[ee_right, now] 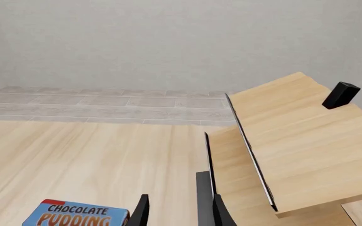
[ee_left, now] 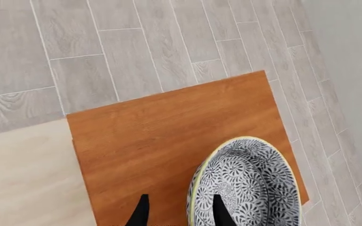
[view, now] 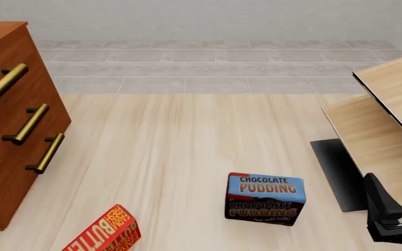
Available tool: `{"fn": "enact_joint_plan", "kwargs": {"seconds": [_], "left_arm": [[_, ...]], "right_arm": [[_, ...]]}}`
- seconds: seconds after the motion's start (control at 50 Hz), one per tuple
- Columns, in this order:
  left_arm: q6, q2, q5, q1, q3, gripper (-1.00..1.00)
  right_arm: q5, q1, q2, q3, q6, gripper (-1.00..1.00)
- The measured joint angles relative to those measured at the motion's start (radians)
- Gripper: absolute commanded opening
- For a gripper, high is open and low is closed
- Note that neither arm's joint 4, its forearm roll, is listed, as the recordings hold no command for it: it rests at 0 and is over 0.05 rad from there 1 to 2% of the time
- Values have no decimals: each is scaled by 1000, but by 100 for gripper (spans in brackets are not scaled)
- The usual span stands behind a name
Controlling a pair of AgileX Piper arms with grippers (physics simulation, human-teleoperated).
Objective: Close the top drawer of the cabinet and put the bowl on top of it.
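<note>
**Bowl over the cabinet top, near its edge**

Risk first: my left end effector (ee_left: 177,214) straddles the bowl's (ee_left: 247,183) rim, one finger inside and one outside, but I judge it open, not clamped on the wall. The bowl sits over the corner region of the cabinet (ee_left: 168,136) top, its far side close to the edge with floor tiles beyond. If it overhangs or tilts, it could tip off to the floor. I cannot tell whether it rests on the wood or is still just above it; a drop from height might make it roll.

Only the left wrist view shows the bowl. The front view misses it and my left arm entirely, but it alone shows the top drawer (view: 9,73), apparently flush with the two below, so closed by my reading. My right end effector (view: 397,201) idles with fingers apart near the pale furniture (ee_right: 294,136), well clear; a pudding box (view: 265,199) stands on the surface (view: 166,151).
</note>
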State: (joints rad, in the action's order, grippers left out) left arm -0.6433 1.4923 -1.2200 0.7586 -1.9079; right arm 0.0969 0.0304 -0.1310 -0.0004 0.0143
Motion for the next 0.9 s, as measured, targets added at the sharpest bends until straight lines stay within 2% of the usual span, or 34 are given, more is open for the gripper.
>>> {"fn": "enact_joint_plan", "kwargs": {"seconds": [0.38,0.9], "left_arm": [[-22,-38,0,-2,-35,100],[-53,-115,0,9,-155,100]], "right_arm": [[-5,1,6,0,4,100],[-12,-2,17,0,-7,100]]}}
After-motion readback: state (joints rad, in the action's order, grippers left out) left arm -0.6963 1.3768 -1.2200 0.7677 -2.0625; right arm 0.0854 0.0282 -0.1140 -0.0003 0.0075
